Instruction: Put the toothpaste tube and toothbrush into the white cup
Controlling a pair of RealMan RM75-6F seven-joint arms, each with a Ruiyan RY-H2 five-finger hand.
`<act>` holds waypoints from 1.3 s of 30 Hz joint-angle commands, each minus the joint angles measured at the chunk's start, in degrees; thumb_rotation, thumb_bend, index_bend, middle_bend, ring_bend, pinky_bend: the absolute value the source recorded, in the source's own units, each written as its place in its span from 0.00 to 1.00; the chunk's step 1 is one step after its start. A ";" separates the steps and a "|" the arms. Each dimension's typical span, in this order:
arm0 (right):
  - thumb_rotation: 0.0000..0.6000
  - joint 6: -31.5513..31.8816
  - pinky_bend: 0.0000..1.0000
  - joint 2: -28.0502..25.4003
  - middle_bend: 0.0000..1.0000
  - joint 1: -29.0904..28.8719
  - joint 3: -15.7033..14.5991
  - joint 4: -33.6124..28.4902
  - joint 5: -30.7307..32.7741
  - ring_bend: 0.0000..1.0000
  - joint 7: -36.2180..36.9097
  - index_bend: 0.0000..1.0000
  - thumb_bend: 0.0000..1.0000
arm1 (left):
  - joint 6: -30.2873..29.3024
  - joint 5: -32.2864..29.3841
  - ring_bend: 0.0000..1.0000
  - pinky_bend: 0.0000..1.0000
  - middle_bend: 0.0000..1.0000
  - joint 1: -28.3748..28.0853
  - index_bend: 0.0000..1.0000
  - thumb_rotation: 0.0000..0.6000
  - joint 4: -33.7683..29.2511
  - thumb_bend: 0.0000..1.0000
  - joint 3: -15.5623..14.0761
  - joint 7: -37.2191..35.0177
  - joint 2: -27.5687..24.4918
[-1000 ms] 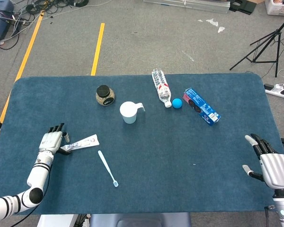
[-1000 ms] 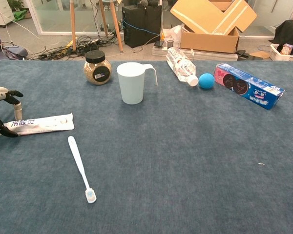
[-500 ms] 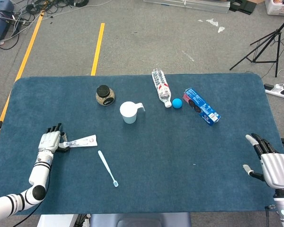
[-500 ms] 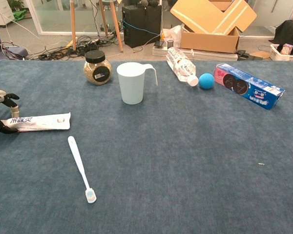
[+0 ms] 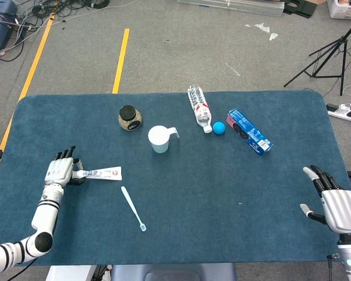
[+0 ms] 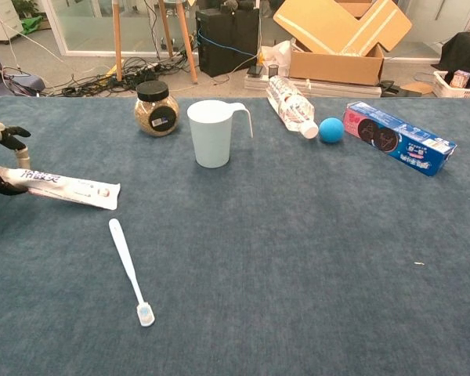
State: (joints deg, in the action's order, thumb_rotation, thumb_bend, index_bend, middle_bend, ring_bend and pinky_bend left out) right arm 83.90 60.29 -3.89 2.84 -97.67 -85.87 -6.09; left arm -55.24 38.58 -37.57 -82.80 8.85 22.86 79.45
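1. The left hand [image 5: 59, 172] sat near the table's [image 5: 181, 234] left edge, pinching the cap end of the toothpaste tube [image 5: 99, 173] between thumb and fingers. In the chest view the same hand [image 6: 1, 160] appeared at the far left edge with that end of the tube [image 6: 66, 188] raised a little, while the crimped end lay on the cloth.
2. The tube pointed toward 3 o'clock from the hand, reaching out over the blue cloth.
3. The toothbrush [image 5: 133, 208] lay flat on the table at about 5 o'clock from the tube, near it but not touching. Its bristle head [image 6: 145, 314] was the end nearest the robot.
4. The white cup [image 5: 159, 139] stood upright at about 1 o'clock from the tube, well apart from it, with its handle toward 3 o'clock.
5. The right hand [image 5: 336, 204] rested near the table's right edge, fingers spread and holding nothing; it was well apart from every object.
6. A black-lidded jar [image 5: 129, 118] stood at 10 o'clock from the cup.
7. A clear bottle [image 5: 199, 108] lay on its side at 2 o'clock from the cup, a blue ball [image 5: 219, 127] just beside its cap, and a blue and pink carton [image 5: 249, 131] lay at 3 o'clock from the ball.
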 commanded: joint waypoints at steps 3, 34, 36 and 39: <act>1.00 -0.05 0.54 0.06 0.13 -0.03 -0.05 -0.02 -0.06 0.18 -0.12 0.16 0.14 | -2.65 2.00 0.00 0.00 0.00 -0.02 0.64 1.00 -6.10 0.54 0.83 1.57 -4.14; 1.00 0.62 0.54 -0.61 0.13 0.20 0.13 -0.32 -0.33 0.18 1.36 0.16 0.14 | -4.16 -3.33 0.00 0.00 0.00 -4.56 0.68 1.00 -18.13 0.54 6.92 0.57 -11.73; 1.00 0.65 0.54 -0.64 0.13 0.23 0.14 -0.33 -0.30 0.18 1.44 0.16 0.14 | -4.39 -3.80 0.00 0.00 0.00 -4.99 0.68 1.00 -18.17 0.54 7.48 0.39 -11.88; 1.00 0.69 0.54 -0.70 0.13 0.25 0.18 -0.34 -0.23 0.18 1.56 0.16 0.14 | -4.43 -4.69 0.00 0.00 0.00 -5.74 0.69 1.00 -18.20 0.54 8.54 -0.11 -12.08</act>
State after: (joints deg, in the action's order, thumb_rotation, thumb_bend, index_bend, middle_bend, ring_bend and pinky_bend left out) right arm 84.58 59.59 -3.64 3.02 -98.01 -86.11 -4.53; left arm -59.64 34.13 -43.08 -100.98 17.14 22.93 67.46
